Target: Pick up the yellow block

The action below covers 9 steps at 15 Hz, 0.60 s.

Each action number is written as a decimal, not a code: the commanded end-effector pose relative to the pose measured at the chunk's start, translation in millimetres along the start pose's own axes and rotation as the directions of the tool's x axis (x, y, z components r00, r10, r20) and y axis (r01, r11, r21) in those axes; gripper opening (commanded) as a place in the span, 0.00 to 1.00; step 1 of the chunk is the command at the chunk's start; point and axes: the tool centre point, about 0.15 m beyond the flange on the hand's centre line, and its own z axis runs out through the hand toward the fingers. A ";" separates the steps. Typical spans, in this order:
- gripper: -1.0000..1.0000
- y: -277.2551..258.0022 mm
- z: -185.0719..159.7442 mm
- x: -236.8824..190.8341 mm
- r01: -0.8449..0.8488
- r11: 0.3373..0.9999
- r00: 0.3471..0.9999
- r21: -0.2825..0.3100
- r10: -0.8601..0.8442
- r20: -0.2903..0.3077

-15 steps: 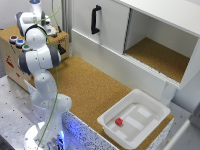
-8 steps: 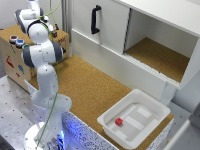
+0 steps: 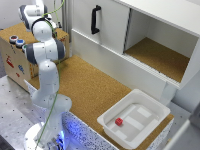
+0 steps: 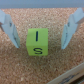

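In the wrist view, the yellow block (image 4: 37, 41) lies on the cork-topped box (image 4: 45, 70), a yellow-green cube with dark markings on its upper face. It sits between the two pale fingers (image 4: 9, 29), which stand spread wide, one on each side of it. Neither finger touches it; a strip of cork shows on both sides, so the gripper (image 4: 39, 27) holds nothing.

In the exterior view, nearest the camera, a white tray (image 3: 150, 107) rests at the desk's front edge toward the exterior view's right, with a small red object (image 3: 119, 121) inside it. The arm's white base (image 3: 45, 140) stands at the exterior view's lower left, and the white arm (image 3: 46, 55) rises from it and bends back toward the upper left. Behind it sits a cardboard box (image 3: 15, 55) with small round items on top. The block itself cannot be made out in this view. Farther back a white cabinet (image 3: 150, 30) spans the desk, with a black handle (image 3: 94, 19) on its closed door and an open compartment with a cork floor on the exterior view's right.
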 end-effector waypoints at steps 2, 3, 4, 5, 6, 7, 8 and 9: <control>0.00 -5.6 14.4 10.1 -0.007 1.000 0.995 0.013 0.006 0.096; 0.00 -5.5 12.3 8.2 -0.011 1.000 0.996 0.005 0.011 0.087; 0.00 -3.6 7.3 5.1 -0.021 1.000 0.998 -0.005 0.022 0.066; 0.00 -2.0 -0.1 1.8 -0.030 1.000 0.999 -0.006 0.030 0.032; 0.00 2.0 -9.3 -2.9 -0.047 0.999 0.999 -0.004 0.047 -0.014; 0.00 8.0 -16.8 -8.4 -0.063 0.998 0.995 0.025 0.065 -0.070; 0.00 15.0 -20.1 -14.6 -0.082 0.995 0.990 0.053 0.087 -0.109; 0.00 20.2 -22.8 -21.3 -0.096 0.993 0.984 0.074 0.106 -0.145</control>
